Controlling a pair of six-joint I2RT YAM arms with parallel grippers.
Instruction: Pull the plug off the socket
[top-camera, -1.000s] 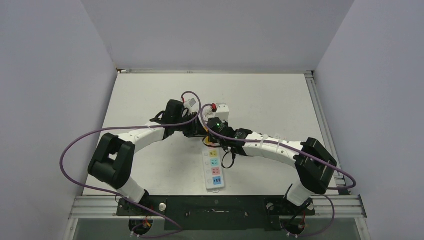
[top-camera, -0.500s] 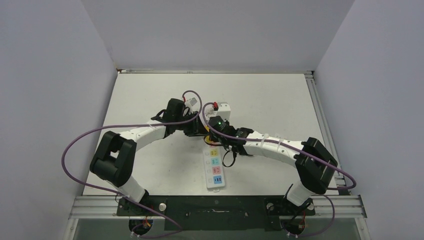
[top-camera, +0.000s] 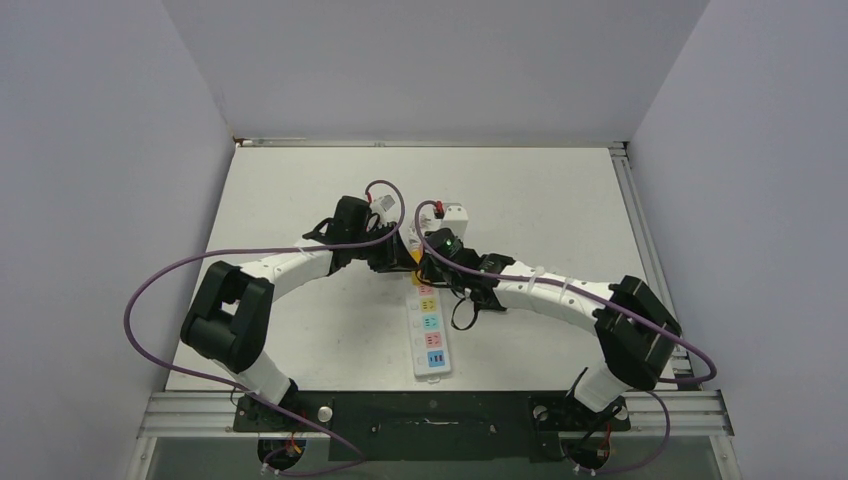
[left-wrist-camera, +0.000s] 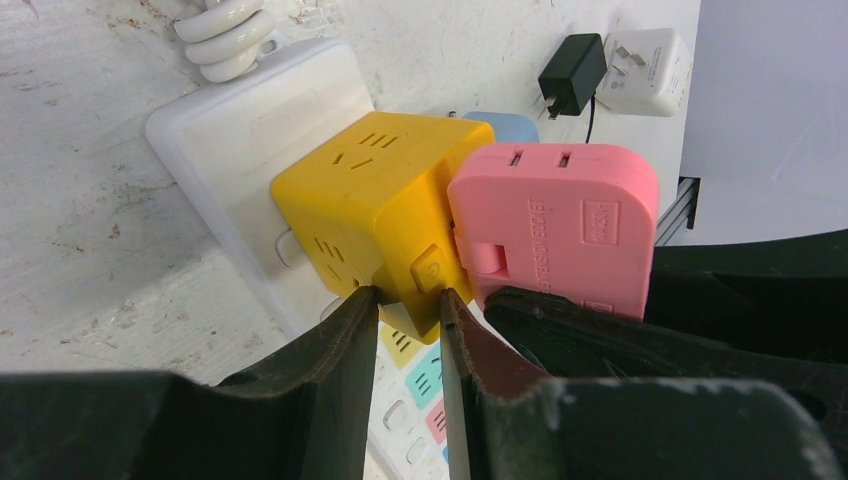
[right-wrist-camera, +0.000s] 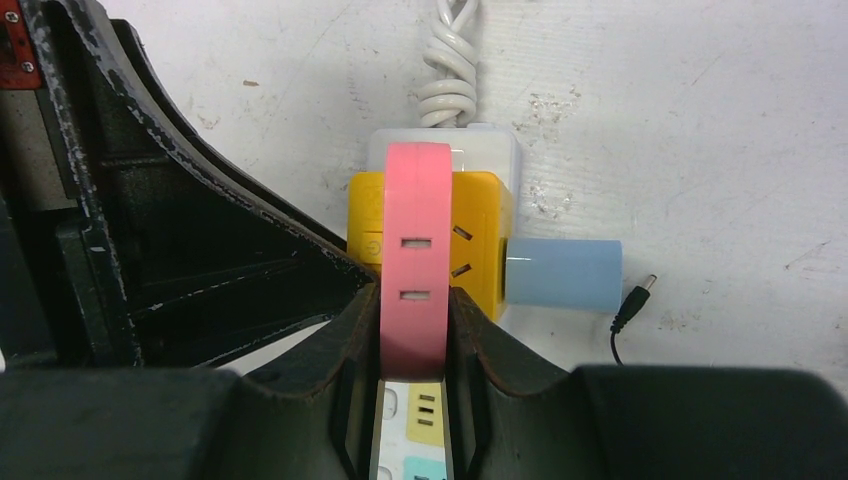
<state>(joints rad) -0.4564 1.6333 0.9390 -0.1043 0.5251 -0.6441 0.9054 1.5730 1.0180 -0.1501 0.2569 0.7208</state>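
The socket is a long white power strip (top-camera: 428, 340) with pastel outlet faces and a coiled white cord (right-wrist-camera: 447, 85). A yellow cube adaptor (left-wrist-camera: 385, 215) sits plugged into its far end. A flat pink plug (right-wrist-camera: 415, 250) stands against the cube's side, and a pale blue plug (right-wrist-camera: 560, 273) sticks out of the cube's other side. My left gripper (left-wrist-camera: 405, 300) is shut on the cube's lower corner. My right gripper (right-wrist-camera: 415, 330) is shut on the pink plug's two flat faces. In the top view both grippers meet over the strip's far end (top-camera: 414, 268).
A black charger (left-wrist-camera: 572, 72) and a white adaptor (left-wrist-camera: 650, 68) lie beyond the strip. A thin black lead with a barrel jack (right-wrist-camera: 635, 298) lies to the right of the blue plug. Purple arm cables (top-camera: 385, 190) loop above both wrists.
My right wrist has shifted slightly right and toward the far side, its forearm swinging with it. The left arm has barely moved. Both grips stay as they were.
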